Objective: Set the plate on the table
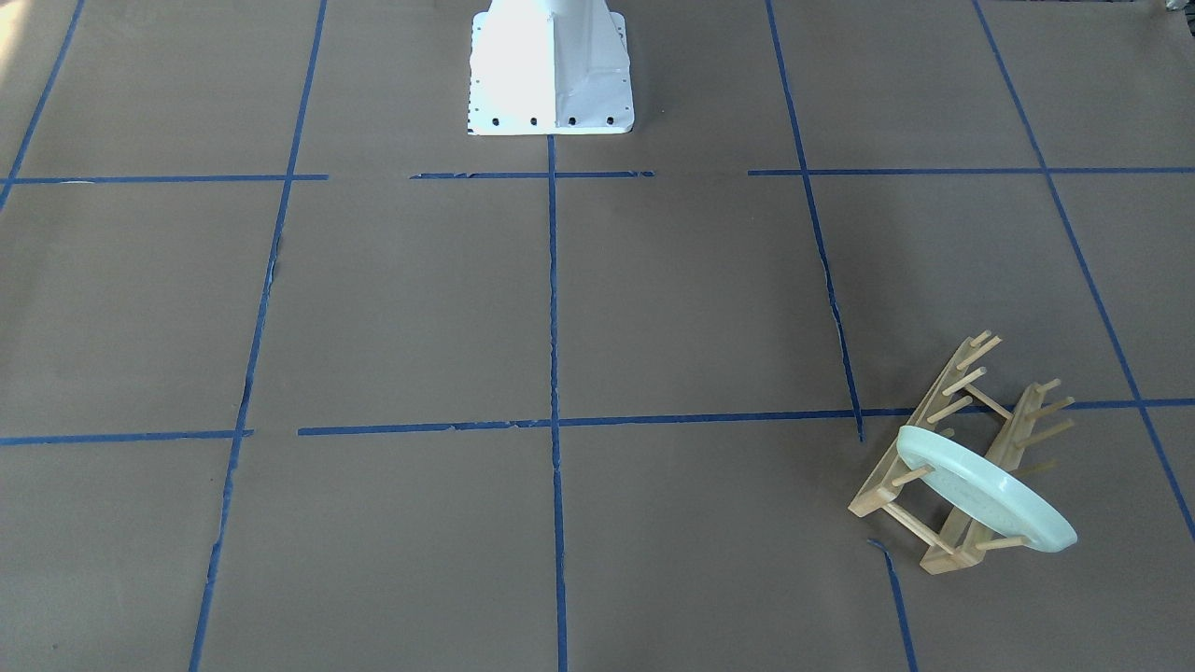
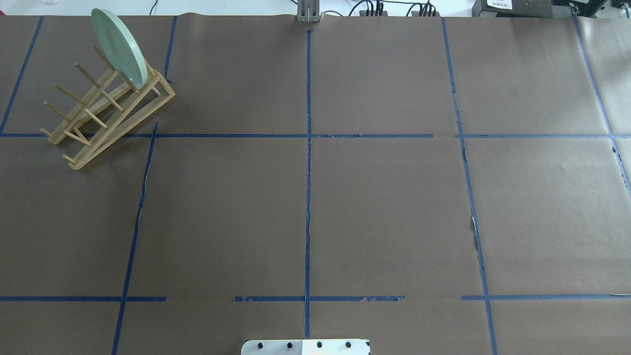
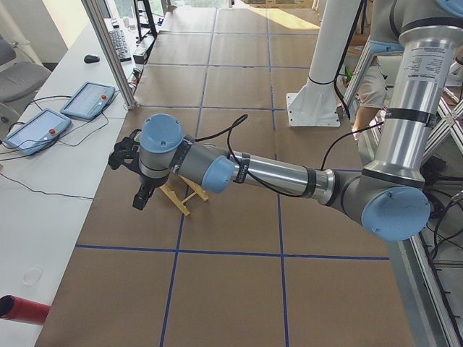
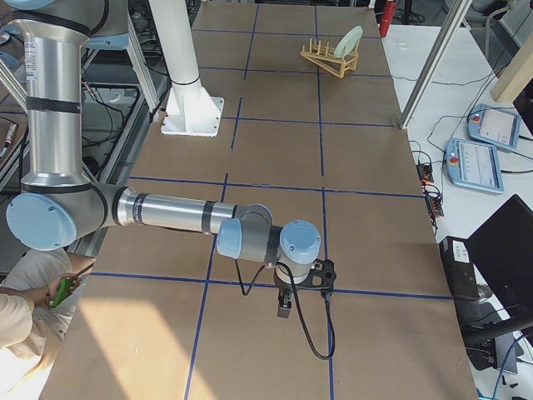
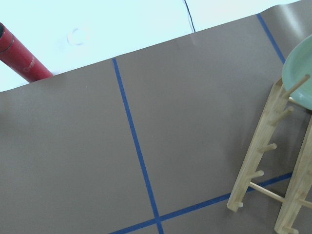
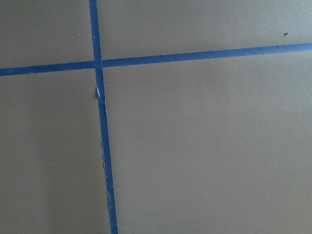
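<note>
The pale mint-green plate stands on edge in the far end of a light wooden peg rack, on the brown paper table at the robot's far left. The plate and rack also show in the overhead view, and in the left wrist view the plate's edge sits at the right. My left gripper hovers above the table beside the rack; it is open. My right gripper hangs over bare table far from the plate; it is open too.
The white robot base stands at the table's middle near edge. A red cylinder stands on the white bench beyond the table's left end. Teach pendants lie on the side bench. A person sits behind the robot.
</note>
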You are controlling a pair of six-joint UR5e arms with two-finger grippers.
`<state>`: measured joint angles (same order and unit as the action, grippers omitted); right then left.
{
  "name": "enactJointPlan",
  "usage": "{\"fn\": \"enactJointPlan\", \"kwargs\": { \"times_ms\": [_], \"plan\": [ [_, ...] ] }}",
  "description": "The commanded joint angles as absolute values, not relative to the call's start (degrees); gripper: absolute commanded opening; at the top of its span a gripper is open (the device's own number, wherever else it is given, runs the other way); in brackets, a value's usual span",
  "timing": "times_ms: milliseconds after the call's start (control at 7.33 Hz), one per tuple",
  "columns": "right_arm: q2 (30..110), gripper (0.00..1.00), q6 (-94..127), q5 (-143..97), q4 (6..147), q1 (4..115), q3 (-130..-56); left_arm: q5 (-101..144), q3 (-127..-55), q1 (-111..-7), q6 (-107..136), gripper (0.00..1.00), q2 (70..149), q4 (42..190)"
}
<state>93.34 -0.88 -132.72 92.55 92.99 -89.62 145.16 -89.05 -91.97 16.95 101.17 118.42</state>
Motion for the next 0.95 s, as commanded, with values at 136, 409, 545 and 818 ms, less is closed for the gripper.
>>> {"fn": "enactJointPlan", "kwargs": {
  "times_ms": [136, 409, 545, 818],
  "plan": [
    [93.3, 1.00, -0.9, -132.7, 92.5, 93.0, -89.6, 145.6, -85.1, -81.4, 63.2, 1.00, 108.3, 134.5],
    [93.3, 1.00, -0.9, -132.7, 92.5, 93.0, -89.6, 136.2, -80.3, -78.2, 88.1, 1.00, 112.6, 144.0],
    [93.3, 1.00, -0.9, -132.7, 92.5, 93.0, -89.6, 130.9, -77.2, -76.7, 100.4, 1.00, 114.2, 149.1],
    [93.3, 1.00, -0.9, -132.7, 92.5, 93.0, -89.6, 120.9, -74.2, -69.8, 112.2, 1.00, 117.3, 150.4]
  ]
}}
